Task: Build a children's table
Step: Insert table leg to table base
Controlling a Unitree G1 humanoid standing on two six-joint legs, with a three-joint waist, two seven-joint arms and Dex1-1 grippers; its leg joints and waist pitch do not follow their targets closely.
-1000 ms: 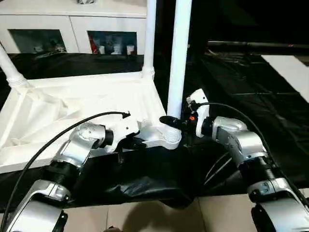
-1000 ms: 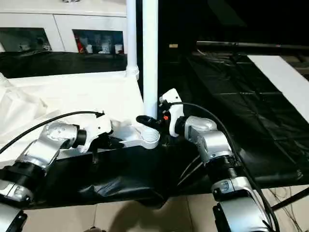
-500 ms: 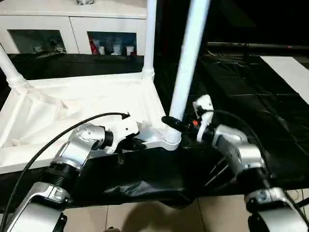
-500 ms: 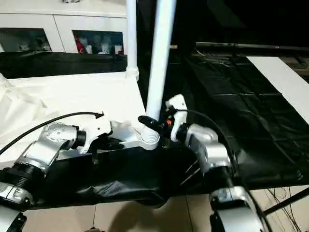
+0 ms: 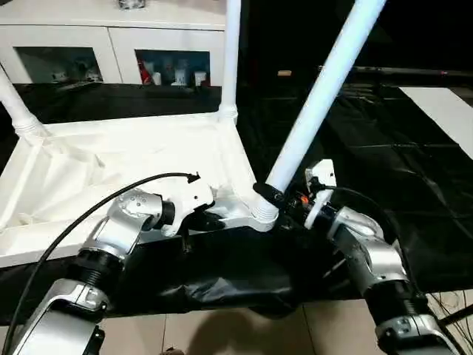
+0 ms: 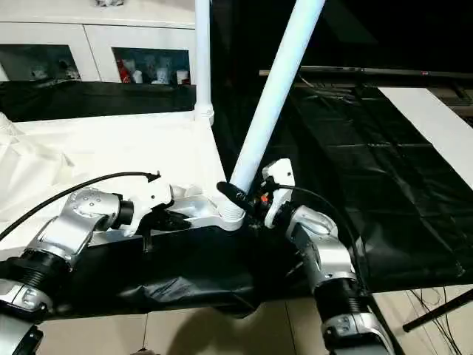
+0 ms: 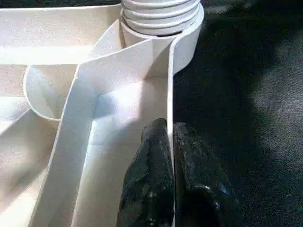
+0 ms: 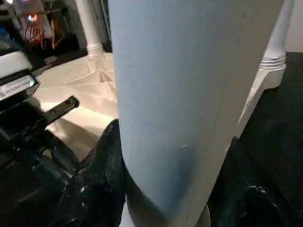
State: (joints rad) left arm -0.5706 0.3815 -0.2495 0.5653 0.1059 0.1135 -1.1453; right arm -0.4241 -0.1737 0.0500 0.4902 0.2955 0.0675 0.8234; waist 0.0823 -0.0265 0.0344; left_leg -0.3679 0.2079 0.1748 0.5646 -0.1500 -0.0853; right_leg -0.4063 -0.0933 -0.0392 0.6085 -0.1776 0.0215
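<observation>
Two legs (image 5: 230, 55) already stand upright at the frame's top; a third, the tilted leg (image 5: 318, 103), leans at centre, unseated. Left wrist view: left gripper (image 7: 169, 142) pinches the tabletop (image 7: 118, 104) rim. Right wrist view: right gripper (image 8: 170, 165) clamps that leg.

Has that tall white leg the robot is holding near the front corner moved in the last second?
Yes. The leg has tipped over toward the robot's right, while the upright far leg beside it stands as before.

Smooth white plastic tabletop (image 5: 111, 170) and leg (image 5: 318, 96); glossy black sheeting (image 5: 384, 163); matt black rubbery fingers (image 7: 151, 189).
</observation>
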